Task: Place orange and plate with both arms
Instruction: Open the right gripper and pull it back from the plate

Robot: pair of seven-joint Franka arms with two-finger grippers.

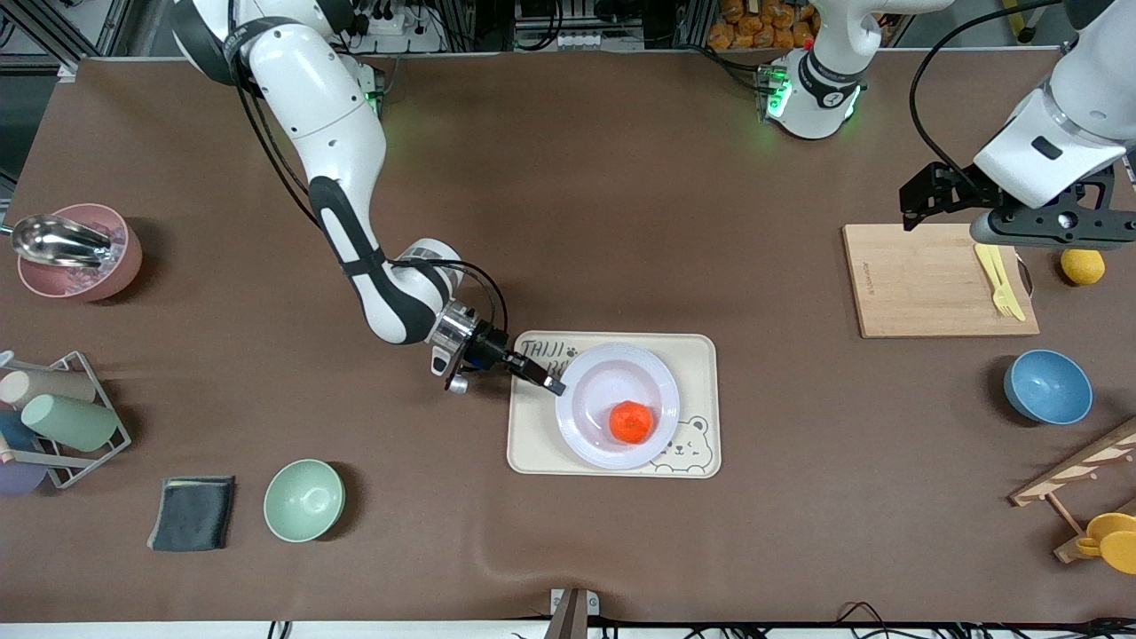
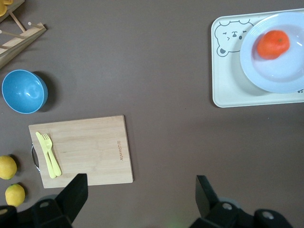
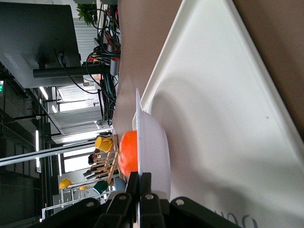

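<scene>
A brown table seen from above, with two white robot arms based along its far edge. Starting at the right arm's end of the table: a pink bowl (image 1: 78, 251) holding a metal scoop, a wire rack of pastel cups (image 1: 55, 417), a dark folded cloth (image 1: 192, 512) and a pale green bowl (image 1: 303, 500).

Toward the middle, the right arm reaches down to a cream bear-printed tray (image 1: 701, 355). On the tray sits the plate (image 1: 595, 390), pale and glossy, and in it lies the orange (image 1: 632, 422), toward the plate's nearer side. The right gripper (image 1: 550, 383) is clenched on the plate's rim at the edge facing the right arm's end; the right wrist view shows its fingers (image 3: 140, 199) pinching the thin rim.

At the left arm's end, the left gripper (image 1: 1021, 232) hangs released over a wooden cutting board (image 1: 923, 284) with yellow cutlery (image 1: 1000, 281) on it. This arm waits. A lemon (image 1: 1083, 265) lies beside the board, and a blue bowl (image 1: 1048, 386) nearer the camera.

The plate looks stiff, light, slick and possibly breakable, so the rim is the sensible hold. The orange looks firm, light and prone to rolling; grip it across its middle.
</scene>
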